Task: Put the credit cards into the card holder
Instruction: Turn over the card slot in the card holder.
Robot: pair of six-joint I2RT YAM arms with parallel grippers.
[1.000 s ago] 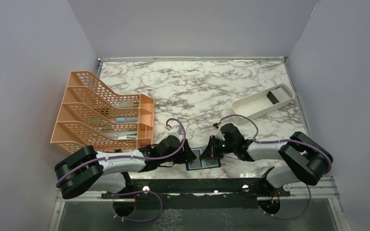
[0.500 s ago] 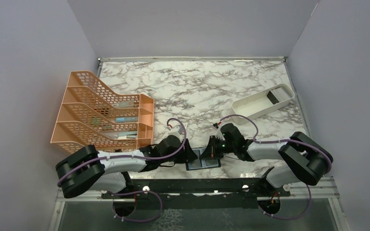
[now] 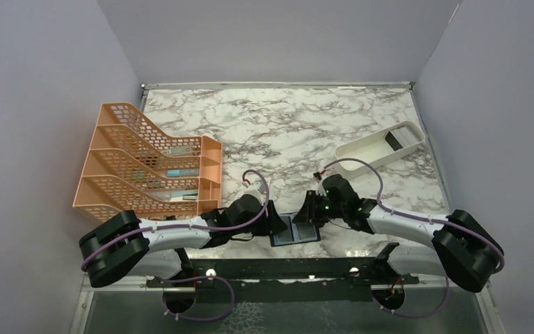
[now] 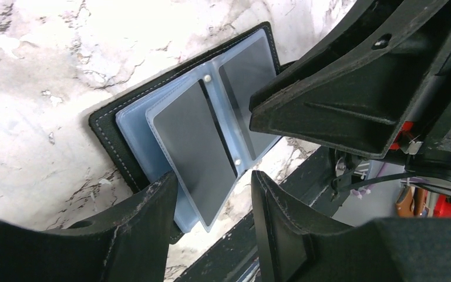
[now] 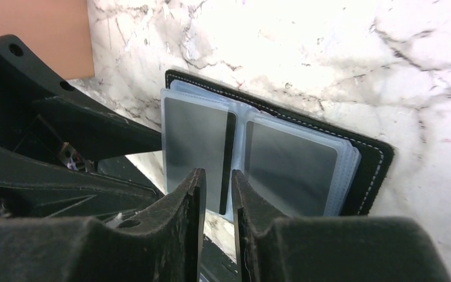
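Card holder is lying open on the marble table at its 6 o'clock edge, between the two pincers, with clear sleeves fanning up from the black stitched cover. Credit cards are sitting inside the sleeves, one on each side of the fold, showing dark through the plastic. The left pincer is reaching in from the holder's 9 o'clock, its jaws standing wide apart and straddling the corner of a raised sleeve without pinching it. The right pincer is hovering at the holder's 1 o'clock, its jaws parted by a narrow slit over a sleeve's edge, clamping nothing. An orange mesh rack is standing at the table's 9 o'clock, and a white tray is lying at 2 o'clock.
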